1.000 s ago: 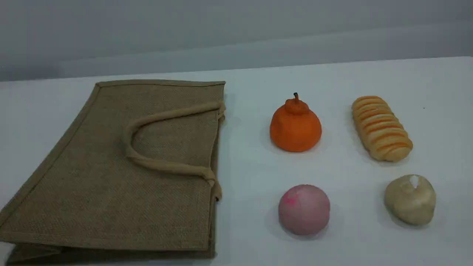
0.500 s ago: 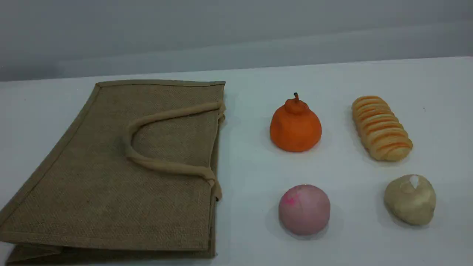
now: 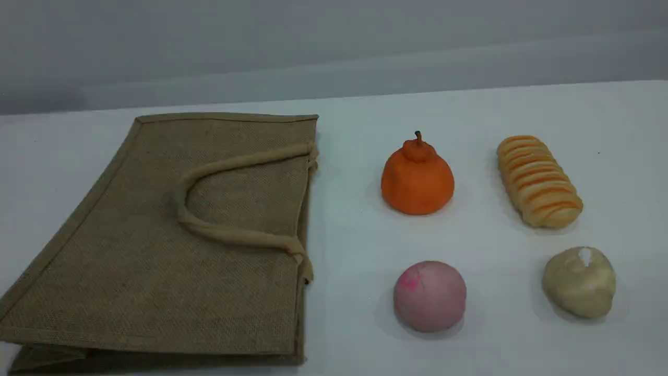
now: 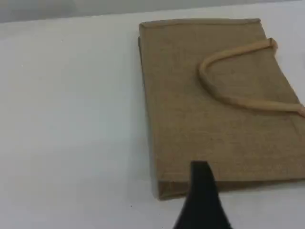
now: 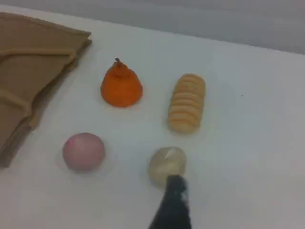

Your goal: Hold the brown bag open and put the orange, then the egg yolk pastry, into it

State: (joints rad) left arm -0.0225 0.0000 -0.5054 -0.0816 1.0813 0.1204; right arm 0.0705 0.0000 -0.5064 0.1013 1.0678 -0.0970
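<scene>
Brown bag [image 3: 172,235] lying flat on the table's [image 3: 344,240] left. Orange [image 3: 417,177] upright just right of it, egg yolk pastry [image 3: 579,282] near the front right. Left end effector [image 4: 202,200] and right end effector [image 5: 172,202] both spread apart, holding nothing.

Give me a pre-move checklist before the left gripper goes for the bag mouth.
1. Brown bag lying flat, mouth shut: not ok, it must be opened first.
2. Handle free on top of the bag: ok.
3. Orange standing apart from the other foods: ok.
4. Egg yolk pastry free, nothing on it: ok.
5. Left gripper empty: ok; only one fingertip shows.
6. Right gripper empty, above the table near the pastry: ok.
</scene>
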